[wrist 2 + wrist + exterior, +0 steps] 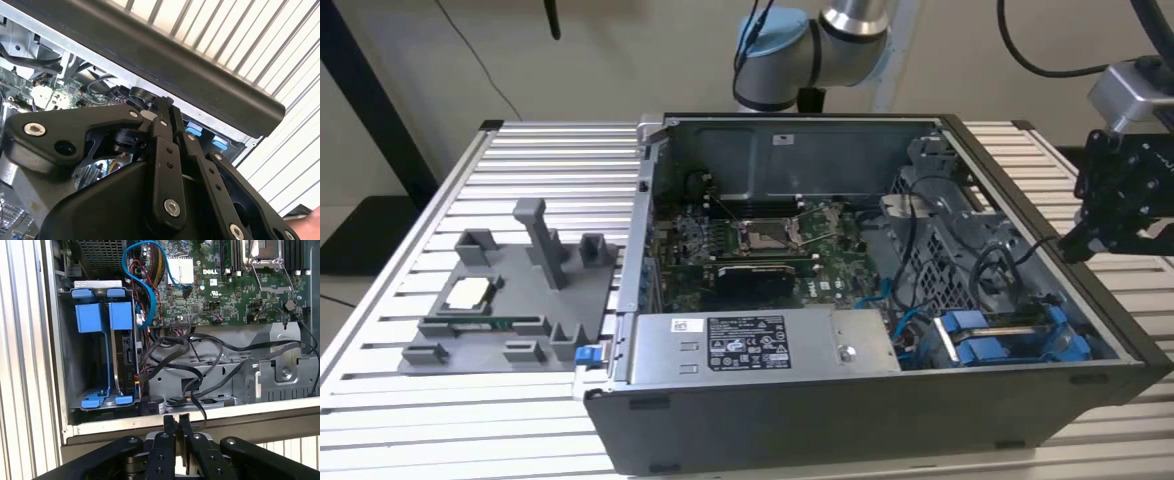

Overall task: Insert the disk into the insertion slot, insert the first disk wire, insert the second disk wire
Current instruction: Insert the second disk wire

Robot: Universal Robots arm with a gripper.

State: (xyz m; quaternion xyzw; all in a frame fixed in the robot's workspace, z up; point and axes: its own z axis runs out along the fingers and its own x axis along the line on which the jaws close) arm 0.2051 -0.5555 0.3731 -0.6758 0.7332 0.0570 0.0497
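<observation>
Open computer case (881, 300) lying on a slatted metal table (520, 180), motherboard (761, 240) exposed, grey labelled power-supply box (747, 345) along the near wall. Disk (127, 357) in its blue carrier frame (102, 320) already seated upright in the insertion slot (80, 365), at the case corner toward the exterior view's right (1001, 340); blue frame tabs visible at both ends of the bay in the first wrist view. Loose black cables (185, 355) and a blue data cable (142, 290) draped just beside the disk; whether any wire is plugged into the disk cannot be told. Pincer (176, 421) clenched, fingertips closed on a black cable, held just outside the case wall near the bay in both wrist views (165, 107); seen in the exterior view as a black assembly (1121, 200) beyond the case edge on that view's right, apart from the disk. Grey fixture tray (507, 300) with upright posts on the table at the exterior view's left, carrying a processor chip (467, 293) and a memory stick (494, 323).
</observation>
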